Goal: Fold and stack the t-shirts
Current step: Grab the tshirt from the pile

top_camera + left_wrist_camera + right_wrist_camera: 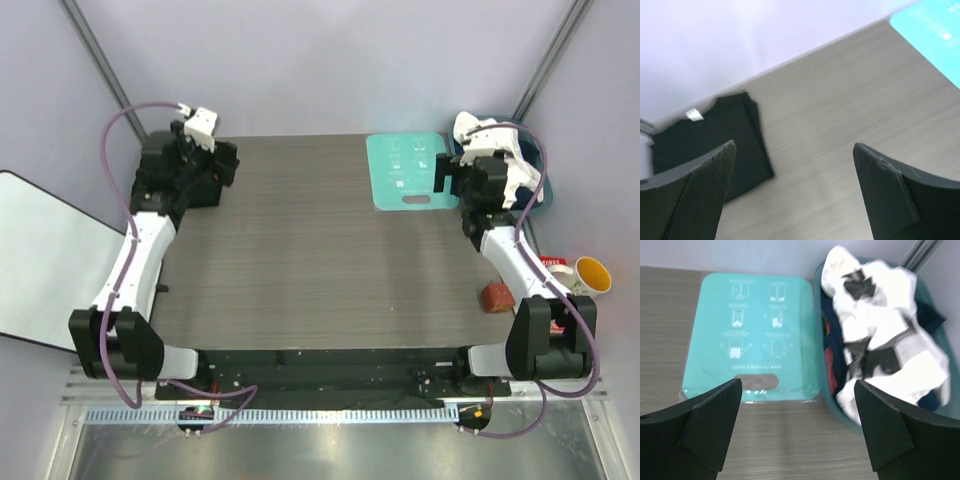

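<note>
1. Fingers (695, 195) of the left gripper (794, 146) stand wide apart and hold nothing. They hang over bare table (320, 260), just beside the black t-shirt (710, 145).
2. Fingers (705, 430) of the right gripper (797, 384) are likewise spread and empty. They hover over the line where the teal board (752, 330) meets the basket (817, 300).
3. Black t-shirt: lies folded into a flat rectangle at the far left corner of the table, with its white neck label (694, 115) showing. Judged finished and ready to be stacked on.
4. White t-shirt (870, 320): lies crumpled on top of the basket at the far right corner, over dark blue and red cloth. Dark patches show on it; I cannot tell whether they are print or another garment.
5. Handling, as judged: light, soft and limp, with no stiffness. It will sag and trail when lifted, and may drag neighbouring cloth out with it.
6. Recommended hold: pinch a raised fold at the top of the heap, preferably near a shoulder or hem if one can be found. Then lift it well clear of the basket rim.
7. Teal board lies flat, just beside the basket.
</note>
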{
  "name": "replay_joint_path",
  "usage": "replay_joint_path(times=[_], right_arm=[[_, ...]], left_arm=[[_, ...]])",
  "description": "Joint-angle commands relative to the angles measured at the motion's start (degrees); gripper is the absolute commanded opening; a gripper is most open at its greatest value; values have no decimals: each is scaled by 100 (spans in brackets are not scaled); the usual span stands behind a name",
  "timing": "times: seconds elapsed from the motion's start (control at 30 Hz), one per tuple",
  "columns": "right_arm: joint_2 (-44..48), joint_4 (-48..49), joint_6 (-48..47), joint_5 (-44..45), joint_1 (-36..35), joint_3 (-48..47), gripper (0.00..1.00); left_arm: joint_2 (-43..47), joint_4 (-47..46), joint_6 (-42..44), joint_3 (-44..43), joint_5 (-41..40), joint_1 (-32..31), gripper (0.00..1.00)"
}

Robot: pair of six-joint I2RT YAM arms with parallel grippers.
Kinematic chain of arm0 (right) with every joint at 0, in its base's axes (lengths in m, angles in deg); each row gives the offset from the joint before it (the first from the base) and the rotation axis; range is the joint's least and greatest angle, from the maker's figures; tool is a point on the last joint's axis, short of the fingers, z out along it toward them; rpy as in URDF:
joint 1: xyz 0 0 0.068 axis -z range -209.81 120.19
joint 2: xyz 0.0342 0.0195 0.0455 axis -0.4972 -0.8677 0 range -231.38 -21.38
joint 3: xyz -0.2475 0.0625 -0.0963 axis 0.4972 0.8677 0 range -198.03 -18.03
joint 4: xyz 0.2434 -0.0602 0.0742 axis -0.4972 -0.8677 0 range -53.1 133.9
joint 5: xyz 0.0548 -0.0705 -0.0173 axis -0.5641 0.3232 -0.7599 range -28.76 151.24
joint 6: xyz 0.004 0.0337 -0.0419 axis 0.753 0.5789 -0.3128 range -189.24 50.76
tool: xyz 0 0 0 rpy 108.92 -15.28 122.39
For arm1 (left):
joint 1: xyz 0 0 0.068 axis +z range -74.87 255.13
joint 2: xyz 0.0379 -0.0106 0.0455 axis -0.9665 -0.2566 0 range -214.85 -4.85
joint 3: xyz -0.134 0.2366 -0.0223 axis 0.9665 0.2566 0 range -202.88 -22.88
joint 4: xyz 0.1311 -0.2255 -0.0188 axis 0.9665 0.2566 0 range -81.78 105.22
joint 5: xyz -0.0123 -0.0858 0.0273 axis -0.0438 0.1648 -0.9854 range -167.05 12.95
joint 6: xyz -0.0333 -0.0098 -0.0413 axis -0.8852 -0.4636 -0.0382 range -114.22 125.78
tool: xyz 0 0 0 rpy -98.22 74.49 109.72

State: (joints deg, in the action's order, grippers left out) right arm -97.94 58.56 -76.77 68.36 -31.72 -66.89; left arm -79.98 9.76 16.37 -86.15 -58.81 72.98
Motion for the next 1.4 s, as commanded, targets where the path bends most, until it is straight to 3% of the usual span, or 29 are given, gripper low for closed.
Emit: replay_joint_path(times=[0.0,0.03,0.17,0.33,0.47,0.63,0.73,0.8,0.9,0.93,1.17,1.37], right_arm=[[-437,-2465,-564,-518,341,-1632,100],[-674,-3033,-609,-466,349,-2384,100],[-1896,-4048,-548,-428,664,-3996,100],[-3426,-4787,-266,-632,1193,-6016,93],[-4435,-4918,-460,-526,1474,-6915,89],[-5404,-5788,-521,-835,1808,-8532,74],[-5493,-5799,-565,-861,1817,-8649,61],[-5511,-5790,-609,-852,1817,-8632,47],[-5502,-5834,-653,-843,1817,-8579,6],[-5458,-5851,-653,-835,1817,-8579,1],[-4800,-5536,-715,-738,1589,-8825,1],[-3589,-4051,-1284,-325,974,-8667,1]], left_arm=[[-1193,3603,899,-2480,-451,-31,100],[-1719,4382,953,-2880,-670,-31,100],[-2627,5303,1339,-4148,-1235,-13,100],[-2752,5014,1744,-4492,-1270,-40,100],[-2744,4909,1938,-4528,-1297,-40,100],[-2516,4645,1947,-4142,-1209,-57,100],[-2384,4487,1912,-3878,-1209,-84,100],[-2366,4478,1894,-3799,-1200,-110,100],[-2401,4478,1876,-3763,-1209,-136,100],[-2409,4460,1885,-3772,-1217,-136,100],[-2576,4355,1754,-3983,-1147,-224,100],[-2462,3785,1762,-3790,-1182,-444,100]])
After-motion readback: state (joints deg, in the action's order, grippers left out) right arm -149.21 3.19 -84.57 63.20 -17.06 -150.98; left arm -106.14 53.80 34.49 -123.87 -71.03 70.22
